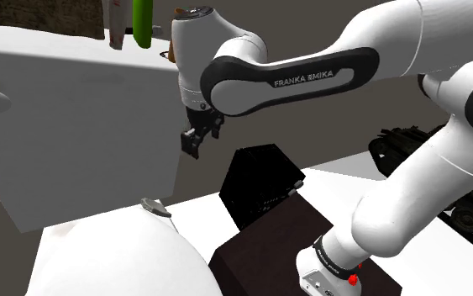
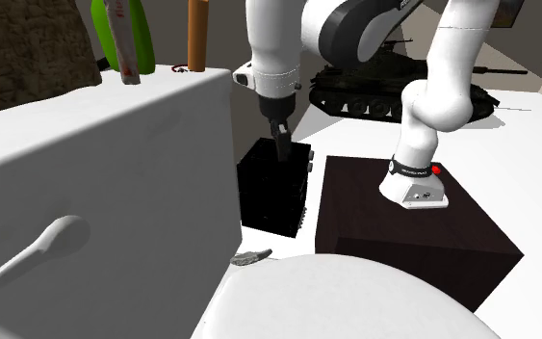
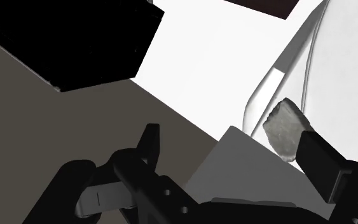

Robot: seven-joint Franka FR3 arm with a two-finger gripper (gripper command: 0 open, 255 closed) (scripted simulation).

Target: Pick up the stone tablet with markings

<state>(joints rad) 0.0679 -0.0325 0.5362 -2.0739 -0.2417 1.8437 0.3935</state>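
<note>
The black gripper (image 1: 199, 139) hung with its fingers apart beside the white cabinet (image 1: 83, 126), well above the small grey stone tablet (image 1: 155, 206) lying at the cabinet's foot. The slab looked stiff, thin and fairly light, and its narrow edges seemed the likeliest hold.

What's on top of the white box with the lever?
A green bottle, a pale tube, a brown cylinder, tops cut off; one small item by the arm, partly covered.
</note>
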